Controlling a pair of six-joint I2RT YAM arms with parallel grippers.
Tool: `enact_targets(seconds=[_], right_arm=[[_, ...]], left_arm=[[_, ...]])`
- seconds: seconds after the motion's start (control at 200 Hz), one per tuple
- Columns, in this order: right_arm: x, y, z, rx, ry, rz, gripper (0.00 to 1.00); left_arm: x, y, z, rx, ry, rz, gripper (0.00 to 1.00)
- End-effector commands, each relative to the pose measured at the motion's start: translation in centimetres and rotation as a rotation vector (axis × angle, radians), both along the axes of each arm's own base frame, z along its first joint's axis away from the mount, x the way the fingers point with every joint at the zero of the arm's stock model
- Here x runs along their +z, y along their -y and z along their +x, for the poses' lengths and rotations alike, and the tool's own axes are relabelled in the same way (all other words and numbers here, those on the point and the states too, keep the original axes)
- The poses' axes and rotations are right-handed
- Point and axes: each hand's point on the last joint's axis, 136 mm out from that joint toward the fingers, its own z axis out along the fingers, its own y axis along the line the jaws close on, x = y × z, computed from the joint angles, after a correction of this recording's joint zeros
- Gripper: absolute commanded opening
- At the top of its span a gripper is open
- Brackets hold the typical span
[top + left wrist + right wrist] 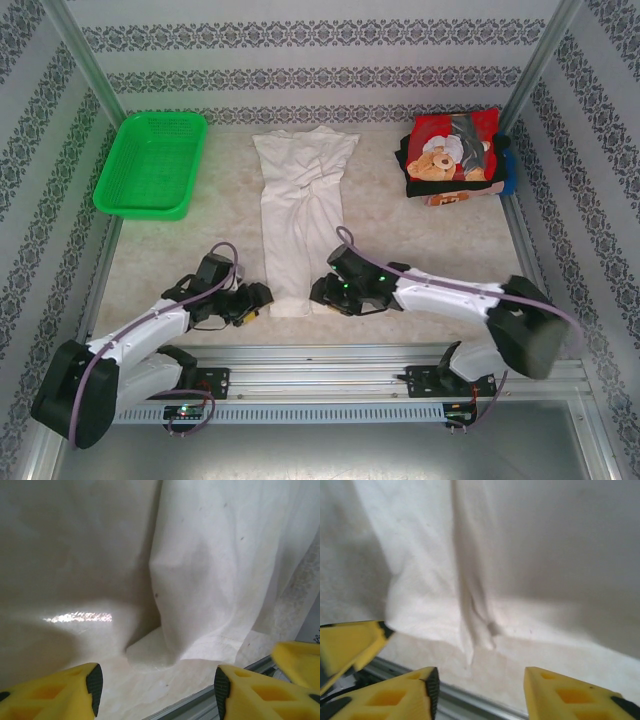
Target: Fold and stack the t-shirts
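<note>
My left jaws and right jaws stand open and empty, flanking the near hem of the white t-shirt [300, 215], a narrow strip in the middle of the table [420, 250]. Next, I judge: grip both hem corners and fold toward the far end.

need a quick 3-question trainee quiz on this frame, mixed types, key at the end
1. True or false: the white shirt lies inside the green basket.
2. What lies on top of the folded stack at the far right? A) a black shirt B) the red teddy-bear shirt C) a blue shirt
3. Short answer: does the left gripper or the right gripper hold cloth?
Key: 1 false; it lies on the table, between basket and stack. 2 B. 3 Neither; both stand open by the shirt's near hem.
</note>
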Motion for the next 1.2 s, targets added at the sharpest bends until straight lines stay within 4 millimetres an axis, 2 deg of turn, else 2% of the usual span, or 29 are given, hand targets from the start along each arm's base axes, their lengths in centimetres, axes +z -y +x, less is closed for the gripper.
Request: enact_targets(seconds=[0.0, 0.15, 0.275, 0.634, 0.914, 1.039, 1.144, 1.199], right_arm=[[-1.6, 5.8, -1.5, -0.034, -0.008, -0.158, 0.54], [-2.7, 9.5, -1.5, -0.093, -0.010, -0.117, 0.58], [-3.1, 10.0, -0.4, -0.141, 0.008, -0.011, 0.57], [-3.0, 7.0, 1.4, -0.085, 0.033, 0.088, 0.58], [-4.3, 5.0, 1.9, -0.022, -0.007, 0.078, 0.57], [-4.6, 4.2, 1.9, -0.005, -0.022, 0.062, 0.49], [-5.0, 4.2, 1.8, -0.008, -0.042, 0.045, 0.28], [-4.5, 3.8, 1.8, -0.005, -0.032, 0.067, 0.24]], left_arm=[[-0.1, 1.2, 0.9, 0.032, 0.015, -0.040, 0.62], [-0.5, 2.3, 1.8, 0.034, 0.017, -0.056, 0.59], [-0.4, 2.9, 2.6, 0.028, 0.026, -0.051, 0.57], [-1.3, 3.9, 3.2, 0.004, 0.023, -0.022, 0.44], [-1.3, 5.1, 4.0, -0.007, 0.040, -0.029, 0.32], [-1.3, 4.9, 3.6, -0.009, 0.040, -0.023, 0.25], [-1.3, 4.5, 3.1, -0.012, 0.040, -0.012, 0.21], [-1.2, 4.4, 3.0, -0.015, 0.042, -0.010, 0.20]])
